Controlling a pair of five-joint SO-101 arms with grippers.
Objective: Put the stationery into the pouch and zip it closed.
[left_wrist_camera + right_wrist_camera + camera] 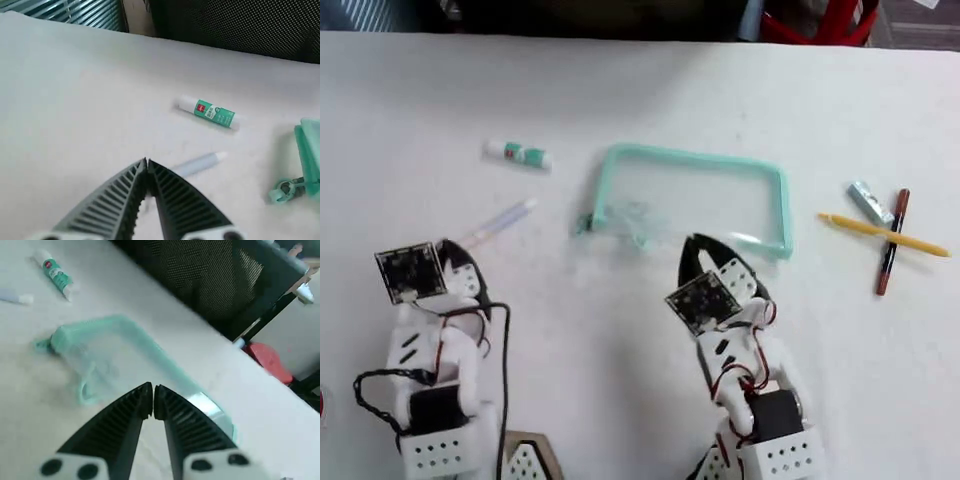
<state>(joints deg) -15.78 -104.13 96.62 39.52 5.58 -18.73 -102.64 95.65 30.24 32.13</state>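
White table (640, 90) runs well beyond the pouch (692, 200). Glue stick (518, 153) and pale pen (501, 221) lie left of it, crossed pens (893, 238) right. Left gripper (453, 248) and right gripper (697, 242), clenched empty, sit on its near side.

Light falls evenly from above, and the white table (640, 90) is bright, close to washed out in the high view. Shadows are soft and faint: a thin grey rim under the 2 arms and beside the pouch (690, 200). The room past the far edge is dark. In the left wrist view the table is dimmer, and the glue stick (207, 112) and pen (197, 164) cast only pale shadows. In the right wrist view a white glare sits on the pouch's clear face, just beyond the black right gripper (152, 395).
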